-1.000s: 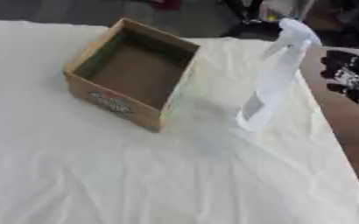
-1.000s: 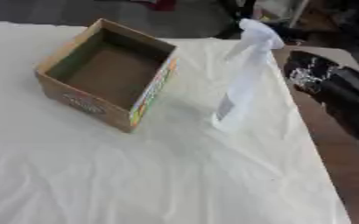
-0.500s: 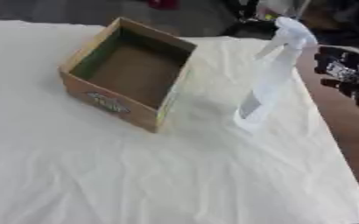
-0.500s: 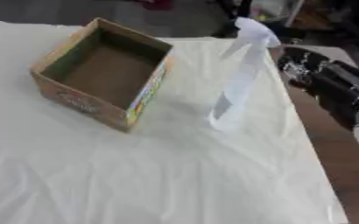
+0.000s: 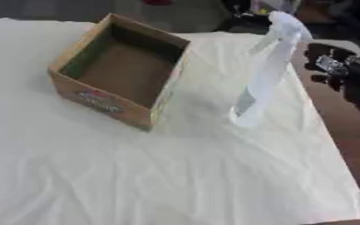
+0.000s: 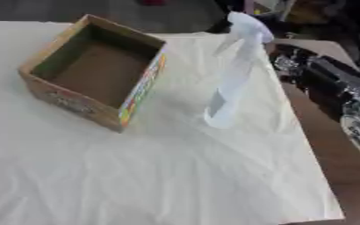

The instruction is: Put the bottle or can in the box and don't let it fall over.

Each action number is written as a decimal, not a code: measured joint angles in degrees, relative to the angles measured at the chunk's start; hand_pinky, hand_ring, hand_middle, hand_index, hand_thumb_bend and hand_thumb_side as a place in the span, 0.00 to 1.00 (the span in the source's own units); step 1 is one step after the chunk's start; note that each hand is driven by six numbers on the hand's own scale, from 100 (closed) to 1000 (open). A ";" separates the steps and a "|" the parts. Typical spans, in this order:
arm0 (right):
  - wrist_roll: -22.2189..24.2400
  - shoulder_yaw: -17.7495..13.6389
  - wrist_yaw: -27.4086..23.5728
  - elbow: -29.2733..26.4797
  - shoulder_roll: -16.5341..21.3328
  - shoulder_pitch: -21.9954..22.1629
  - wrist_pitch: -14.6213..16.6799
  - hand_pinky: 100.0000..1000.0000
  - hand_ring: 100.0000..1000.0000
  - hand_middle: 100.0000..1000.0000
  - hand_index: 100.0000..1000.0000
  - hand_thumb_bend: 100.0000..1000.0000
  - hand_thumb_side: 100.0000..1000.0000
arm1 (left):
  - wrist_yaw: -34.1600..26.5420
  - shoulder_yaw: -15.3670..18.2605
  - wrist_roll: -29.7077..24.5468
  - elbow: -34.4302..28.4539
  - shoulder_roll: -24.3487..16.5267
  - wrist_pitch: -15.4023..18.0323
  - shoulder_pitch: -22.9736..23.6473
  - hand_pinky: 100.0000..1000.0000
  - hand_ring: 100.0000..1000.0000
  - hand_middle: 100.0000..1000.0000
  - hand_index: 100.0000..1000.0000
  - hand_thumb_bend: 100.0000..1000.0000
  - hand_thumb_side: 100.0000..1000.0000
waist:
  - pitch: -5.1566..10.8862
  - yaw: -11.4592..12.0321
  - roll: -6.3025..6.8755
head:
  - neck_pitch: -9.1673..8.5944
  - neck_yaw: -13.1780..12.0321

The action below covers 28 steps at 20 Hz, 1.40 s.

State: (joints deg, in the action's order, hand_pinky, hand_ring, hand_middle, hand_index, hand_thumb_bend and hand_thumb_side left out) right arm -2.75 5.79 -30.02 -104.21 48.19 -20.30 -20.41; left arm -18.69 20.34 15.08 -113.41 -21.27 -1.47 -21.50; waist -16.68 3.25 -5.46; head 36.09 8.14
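Observation:
A tall white spray bottle (image 5: 264, 79) stands upright on the white cloth, just right of an open cardboard box (image 5: 99, 102). The box is empty, with printed colours on its outer walls and its brown floor showing. My right hand (image 6: 289, 62), black with silver parts, comes in from the right and hovers beside the bottle's upper half. A narrow gap separates it from the bottle, and nothing is in it. My left hand shows in neither view.
The white cloth (image 5: 175, 176) covers the table and lies wrinkled in front. A strip of bare brown table edge (image 6: 321, 145) runs along the right side under my right arm. Dark clutter sits beyond the far edge.
My right hand has moved left and a little farther away, closing in on the bottle's upper part. Bottle and box stand where they were.

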 measured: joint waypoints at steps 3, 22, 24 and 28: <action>0.10 0.21 0.02 1.12 0.00 -0.75 0.47 1.00 1.00 1.00 1.00 0.00 0.57 | -0.04 -0.01 -0.23 0.00 0.19 0.04 -0.23 1.00 1.00 1.00 0.71 0.31 0.56 | -0.44 0.35 0.05 | -0.52 0.51; 2.60 0.67 0.41 5.25 0.00 -5.34 2.89 1.00 1.00 1.00 1.00 0.00 0.57 | -0.52 -0.03 -1.00 0.00 0.71 0.12 -1.30 1.00 1.00 1.00 0.71 0.31 0.57 | -2.48 1.59 0.53 | -4.01 -1.63; 2.80 0.67 0.41 5.54 0.00 -5.52 3.02 1.00 1.00 1.00 1.00 0.00 0.56 | -0.55 -0.04 -1.06 0.00 0.71 0.17 -1.46 1.00 1.00 1.00 0.71 0.31 0.57 | -2.57 1.77 0.53 | -4.04 -1.69; 3.00 0.66 0.40 6.31 0.01 -6.25 3.26 1.00 1.00 1.00 1.00 0.00 0.56 | -0.73 -0.18 -1.13 0.00 0.72 0.20 -1.76 1.00 1.00 1.00 0.71 0.31 0.57 | -3.00 2.07 0.53 | -4.34 -1.63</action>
State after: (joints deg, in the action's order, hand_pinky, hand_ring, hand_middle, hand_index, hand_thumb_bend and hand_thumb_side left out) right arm 0.25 6.45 -29.61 -97.90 48.20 -26.54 -17.16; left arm -19.42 20.16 13.95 -113.41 -20.55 -1.27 -23.26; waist -19.68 5.33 -4.93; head 31.75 6.51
